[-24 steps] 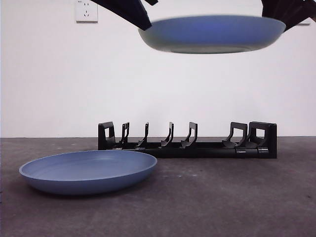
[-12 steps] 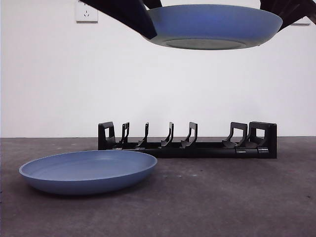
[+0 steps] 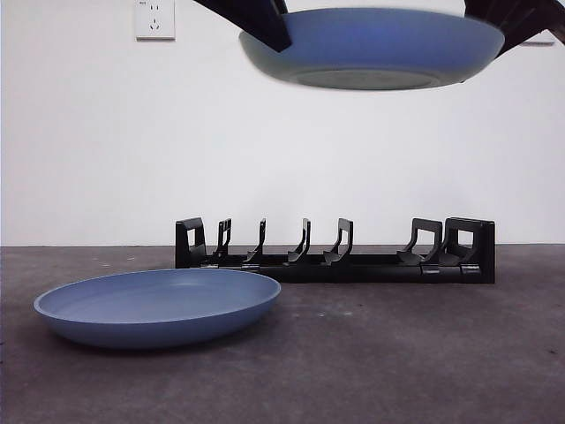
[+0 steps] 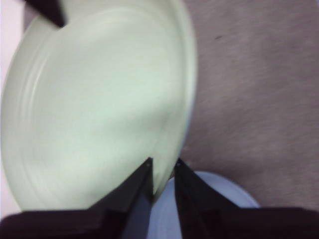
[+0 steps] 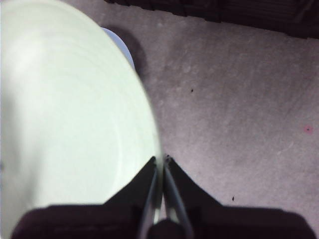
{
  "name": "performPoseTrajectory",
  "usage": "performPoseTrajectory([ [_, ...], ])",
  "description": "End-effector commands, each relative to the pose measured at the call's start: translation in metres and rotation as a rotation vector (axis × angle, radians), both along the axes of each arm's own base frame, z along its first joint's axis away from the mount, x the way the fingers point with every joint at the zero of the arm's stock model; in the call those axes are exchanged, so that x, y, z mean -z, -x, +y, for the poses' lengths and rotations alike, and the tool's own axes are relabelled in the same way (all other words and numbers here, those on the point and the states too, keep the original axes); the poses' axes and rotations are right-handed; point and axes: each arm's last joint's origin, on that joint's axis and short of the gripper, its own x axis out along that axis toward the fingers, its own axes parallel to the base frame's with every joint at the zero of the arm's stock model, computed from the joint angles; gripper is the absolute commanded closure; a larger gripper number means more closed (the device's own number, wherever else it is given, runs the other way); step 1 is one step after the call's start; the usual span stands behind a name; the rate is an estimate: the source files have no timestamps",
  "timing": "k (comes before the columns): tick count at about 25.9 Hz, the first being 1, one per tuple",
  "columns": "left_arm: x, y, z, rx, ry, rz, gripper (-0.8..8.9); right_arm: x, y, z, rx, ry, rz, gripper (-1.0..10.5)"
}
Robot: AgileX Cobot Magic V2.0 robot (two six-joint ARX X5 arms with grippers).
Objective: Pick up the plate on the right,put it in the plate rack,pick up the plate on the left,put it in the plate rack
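The dark table (image 3: 424,371) carries one long black plate rack (image 3: 335,252) with a row of upright prongs, set toward the back, every slot bare. There are two blue plates. One plate on the table (image 3: 159,305) lies flat at the front left, near the rack but apart from it. The other, the raised plate (image 3: 375,49), hangs roughly level high above the rack, held by both arms at opposite rims: the left gripper (image 4: 163,172) pinches its edge on one side, the right gripper (image 5: 160,164) is pressed tight on the other. One wall socket (image 3: 154,19) shows behind.
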Motion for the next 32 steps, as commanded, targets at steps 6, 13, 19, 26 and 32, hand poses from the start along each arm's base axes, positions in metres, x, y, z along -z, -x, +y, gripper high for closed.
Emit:
performPoseTrajectory([
  [6,0.001,0.004,-0.003,0.002,-0.003,0.015,8.22,-0.002,0.0,0.0,-0.002,0.006,-0.016,9.6],
  [13,0.002,0.004,-0.003,-0.016,0.004,0.035,8.22,-0.002,0.0,0.0,-0.002,0.006,-0.016,9.4],
  [19,0.003,0.004,-0.002,-0.026,0.004,0.048,8.22,-0.003,0.0,0.001,-0.007,-0.009,-0.023,8.5],
  [26,0.003,0.005,-0.002,-0.03,0.001,0.058,8.22,-0.005,-0.001,0.002,-0.028,-0.061,-0.038,7.5],
  [32,0.003,0.005,-0.002,-0.026,0.043,0.116,8.22,-0.036,-0.002,0.002,-0.028,-0.097,-0.164,6.2],
])
